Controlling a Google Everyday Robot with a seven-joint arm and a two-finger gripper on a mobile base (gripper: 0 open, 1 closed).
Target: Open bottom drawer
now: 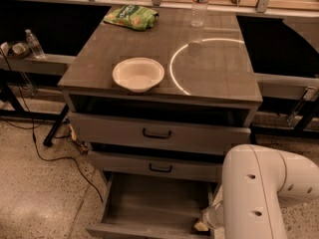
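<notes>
- The gripper [202, 225] showed only as a pale, yellowish tip at about 5 o'clock in the view. It sat at the right inner side of the bottom drawer [149, 203], near that drawer's front right corner.
- Whether the gripper was open or closed could not be told, nor whether it touched the drawer wall, because the arm covered most of it.
- The white arm [259, 193], thick and rounded, filled the corner at 4 to 5 o'clock and hid the cabinet's lower right side.
- The bottom drawer stood pulled well out toward 6 o'clock, with its grey wood-grain floor in sight and its front edge running along the picture's lower border.
- Above it at 12 o'clock, the middle drawer [124, 162] stood slightly forward, with a small black bar handle [160, 169].
- The top drawer [109, 128] also stood out a little and had its own black handle [157, 133].
- On the cabinet top [224, 83] a white bowl [138, 74] rested near the front edge, toward 9 o'clock of a bright reflected ring [173, 73].
- A green bag [131, 17] lay at the back left, around 11 o'clock. Its printing was too blurred to read.
- A clear water bottle [200, 4] stood upright at the back, at 1 o'clock of the bowl, with no legible label.
- A second small bottle [35, 44] stood on a ledge at 9 o'clock of the cabinet.
- A black cable [50, 156] trailed across the speckled floor at 8 o'clock.
</notes>
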